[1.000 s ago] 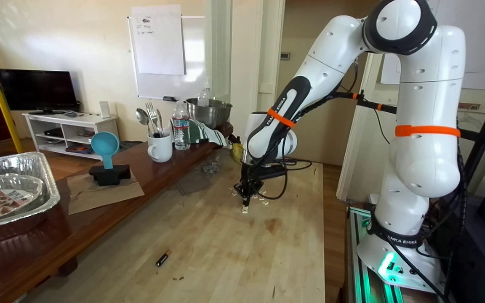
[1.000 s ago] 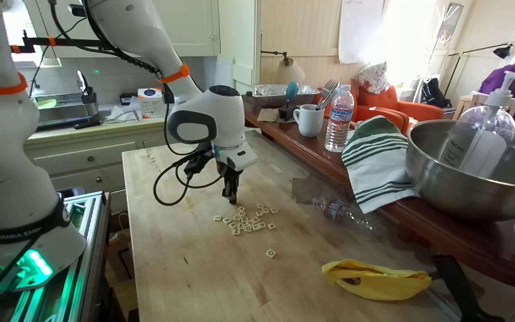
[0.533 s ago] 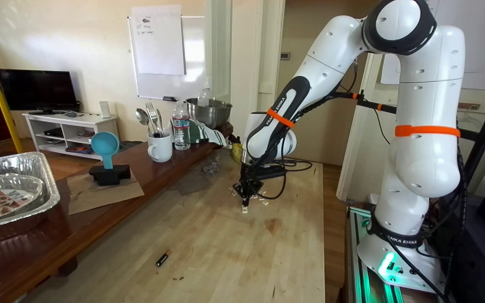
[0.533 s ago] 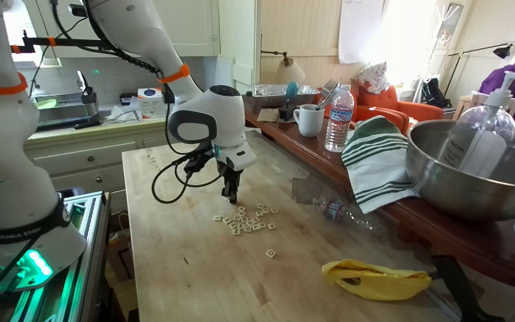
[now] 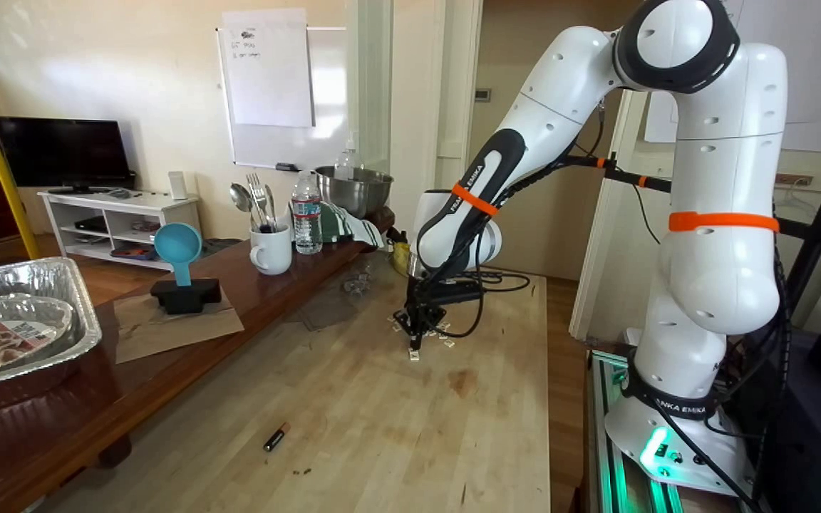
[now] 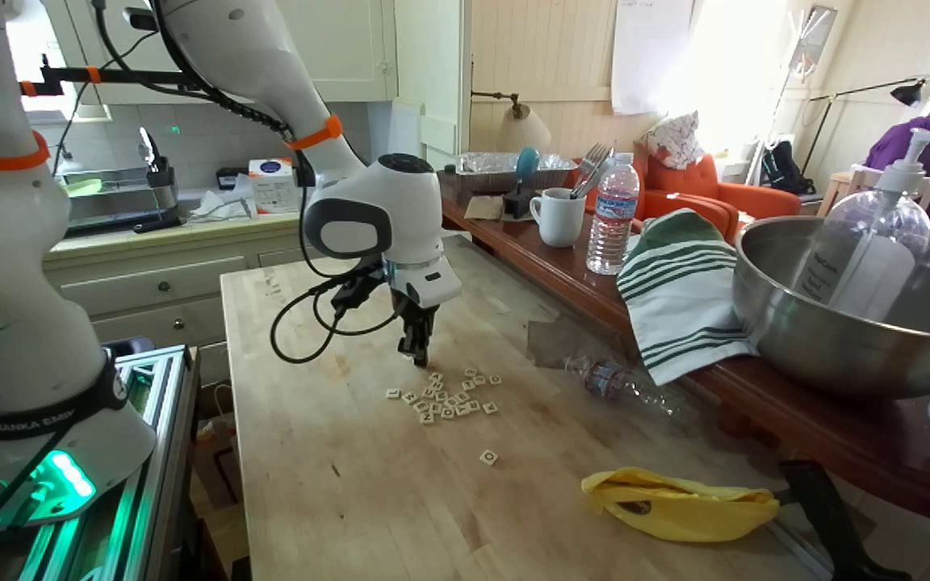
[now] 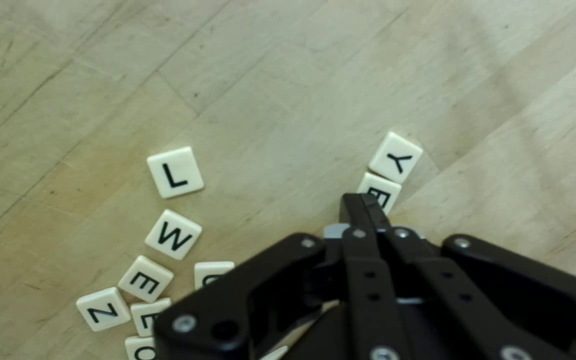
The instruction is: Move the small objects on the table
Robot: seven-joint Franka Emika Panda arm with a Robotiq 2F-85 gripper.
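The small objects are cream letter tiles. Most lie in a loose cluster [image 6: 448, 413] on the wooden table [image 6: 368, 500], and a lone O tile [image 6: 489, 457] lies apart. In the wrist view an L tile [image 7: 175, 172] and a W tile [image 7: 173, 234] lie left, and a Y tile [image 7: 395, 157] touches an E tile [image 7: 382, 190]. My gripper [image 7: 365, 196] is shut, its fingertips together with nothing visible between them. They overlap the E tile's lower edge; contact is unclear. The gripper also shows in both exterior views [image 5: 415, 347] [image 6: 414, 361], low over the table at the cluster's edge.
A battery [image 5: 276, 437] lies on the table. A yellow banana-shaped item [image 6: 679, 508] and a plastic bottle [image 6: 614, 379] lie along the side. A raised dark wooden ledge [image 5: 289, 292] holds a white mug [image 5: 271, 251], a water bottle [image 5: 306, 217] and a steel bowl [image 6: 852, 347].
The gripper has shifted only very slightly and stays low by the tiles. The cable loop beside it has swung a little. The tiles look unmoved.
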